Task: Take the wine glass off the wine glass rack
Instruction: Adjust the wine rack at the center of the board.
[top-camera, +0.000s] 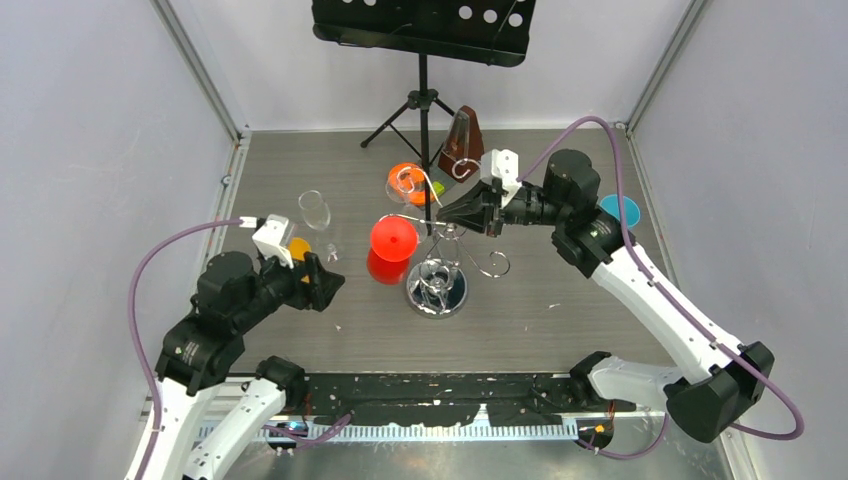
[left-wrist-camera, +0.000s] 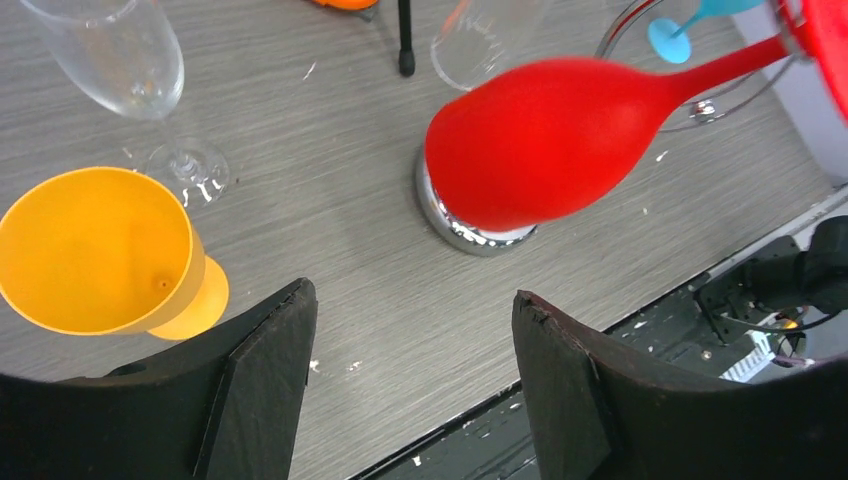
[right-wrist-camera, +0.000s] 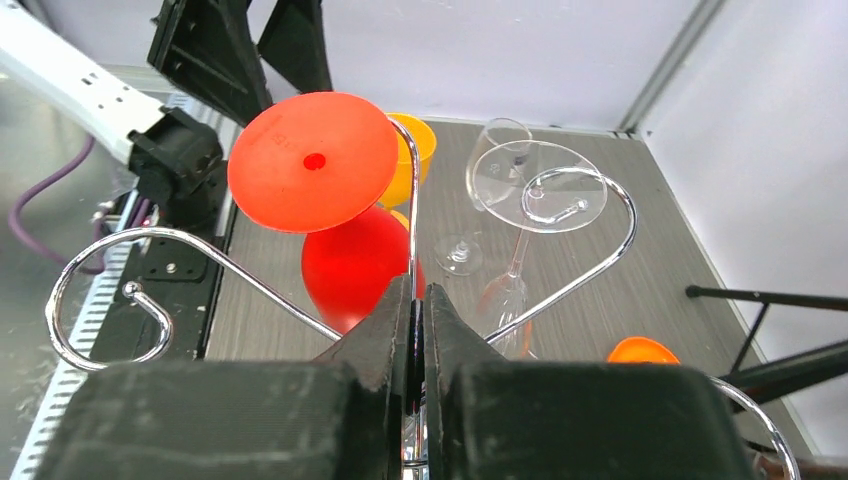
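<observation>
Support looks to be the reason for the right gripper's (right-wrist-camera: 416, 300) pose. Its two fingers are pinched tight on the central post of the wine glass rack (top-camera: 450, 295), probably so the light chrome tree will not tip or slide when a glass is drawn off.

The red wine glass (top-camera: 393, 240) hangs upside down on the rack's left side, its stem caught in a scroll arm. Its flat foot is on top and its bowl is low beside the rack's mirror base. A clear glass (right-wrist-camera: 540, 185) hangs the same way from another arm of the rack. I take the red one as the target, though the views do not settle this.

The left gripper (left-wrist-camera: 412, 300) sits left of the rack and apart from it, at about the height of the bowl. Its jaws are spread wide and hold nothing, and they face the red bowl as if lined up to close around it.

A yellow cup (left-wrist-camera: 95, 245) stands upright left of the rack, empty inside. A flute (left-wrist-camera: 120, 55) stands upright on the table (left-wrist-camera: 330, 200) to the rack's left and appears empty. The hanging glasses hold nothing.
</observation>
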